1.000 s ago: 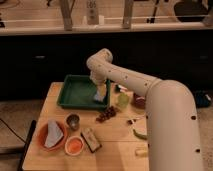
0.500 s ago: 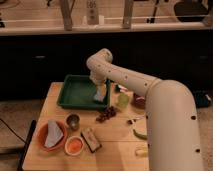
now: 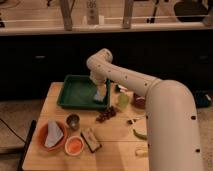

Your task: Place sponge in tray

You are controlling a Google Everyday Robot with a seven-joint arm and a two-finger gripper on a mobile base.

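The green tray (image 3: 75, 92) lies at the back left of the wooden table. My gripper (image 3: 99, 88) hangs from the white arm over the tray's right part. The sponge (image 3: 100, 95), yellow with a pale bluish part, is at the gripper's tip just above the tray floor near the right rim. I cannot tell whether the sponge rests on the tray or hangs free.
An orange bowl (image 3: 51, 136) with a bluish cloth, a smaller orange bowl (image 3: 74, 145), a metal cup (image 3: 73, 121) and a tan block with a dark edge (image 3: 91, 139) sit at the front left. Dark grapes (image 3: 106, 114), a green fruit (image 3: 123, 100) and a dark red bowl (image 3: 139, 101) lie right of the tray.
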